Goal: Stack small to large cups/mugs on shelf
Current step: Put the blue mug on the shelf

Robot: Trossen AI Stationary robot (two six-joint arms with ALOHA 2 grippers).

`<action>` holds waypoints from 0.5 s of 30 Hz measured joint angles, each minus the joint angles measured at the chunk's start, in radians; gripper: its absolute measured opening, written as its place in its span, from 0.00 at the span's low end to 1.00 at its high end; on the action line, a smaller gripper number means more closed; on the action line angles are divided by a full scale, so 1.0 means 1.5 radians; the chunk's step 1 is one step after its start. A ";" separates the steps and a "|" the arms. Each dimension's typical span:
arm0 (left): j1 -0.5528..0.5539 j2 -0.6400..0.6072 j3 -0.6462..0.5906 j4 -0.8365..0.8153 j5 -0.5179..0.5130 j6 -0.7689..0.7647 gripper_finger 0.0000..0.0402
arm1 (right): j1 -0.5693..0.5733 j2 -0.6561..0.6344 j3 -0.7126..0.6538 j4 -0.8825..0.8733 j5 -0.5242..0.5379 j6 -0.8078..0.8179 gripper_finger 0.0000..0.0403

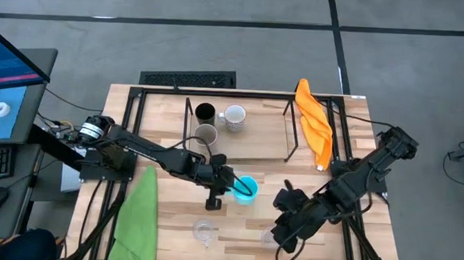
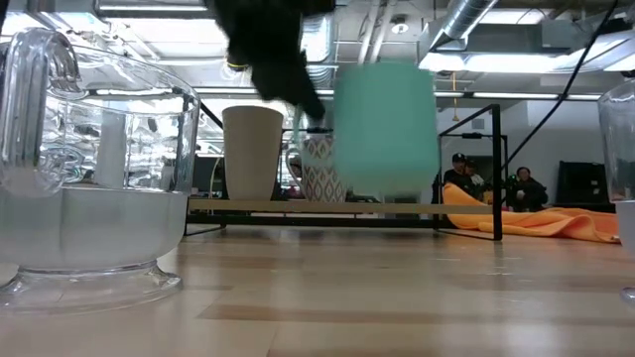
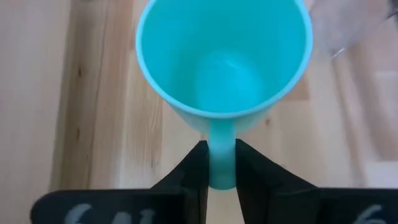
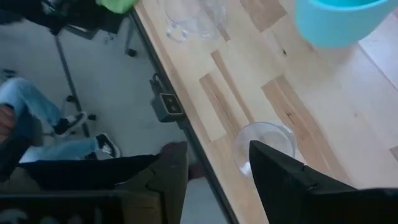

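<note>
Now empty blue mug [image 3: 224, 62], handle between left hand [image 3: 220, 163] fingers.

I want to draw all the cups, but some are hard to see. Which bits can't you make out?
- Low view: the blue mug is blurred; its handle is hidden.
- High view: two clear glasses are too small and faint.
- Low view: the patterned mug is half covered by the blue mug.

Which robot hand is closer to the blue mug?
Left. The left gripper pinches the blue mug by its handle; the right gripper hovers off beside a clear glass.
</note>
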 joint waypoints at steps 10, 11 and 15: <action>-0.085 0.000 0.269 -0.288 -0.119 -0.012 0.11 | 0.040 -0.098 0.000 -0.002 0.117 0.009 0.47; -0.101 -0.001 0.293 -0.307 -0.139 -0.015 0.11 | 0.048 -0.107 0.000 -0.003 0.142 0.008 0.47; -0.181 -0.004 0.372 -0.391 -0.262 -0.011 0.12 | 0.069 -0.133 0.000 -0.010 0.222 0.003 0.47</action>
